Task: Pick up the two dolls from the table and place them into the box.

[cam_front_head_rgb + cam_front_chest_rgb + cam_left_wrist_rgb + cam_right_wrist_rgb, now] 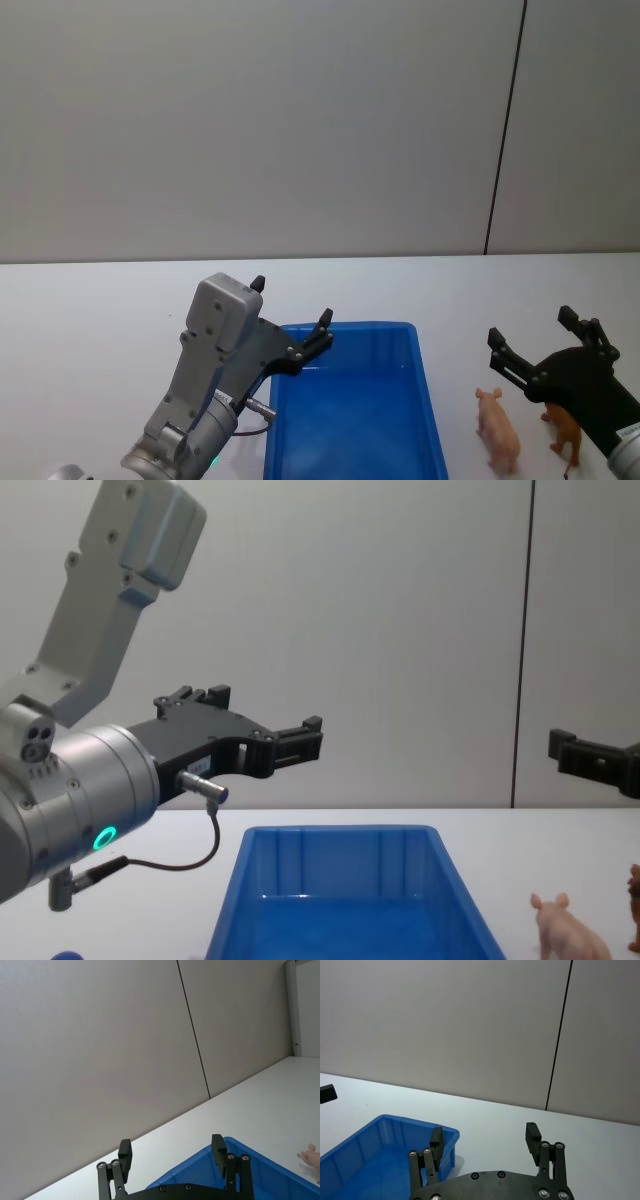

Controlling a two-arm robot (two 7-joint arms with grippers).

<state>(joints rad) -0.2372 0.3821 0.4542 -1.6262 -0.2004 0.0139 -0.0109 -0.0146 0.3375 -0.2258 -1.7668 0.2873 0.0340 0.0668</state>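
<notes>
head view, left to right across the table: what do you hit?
box → pig → lion. Not ordered: left gripper, open, overlaps the box's left rim; right gripper, open, overlaps the lion.

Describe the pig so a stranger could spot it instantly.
Find the blue box on the white table. Right of it stand a small pig and lion. The pig is pale pink and nearer the box; the lion is brown.
</notes>
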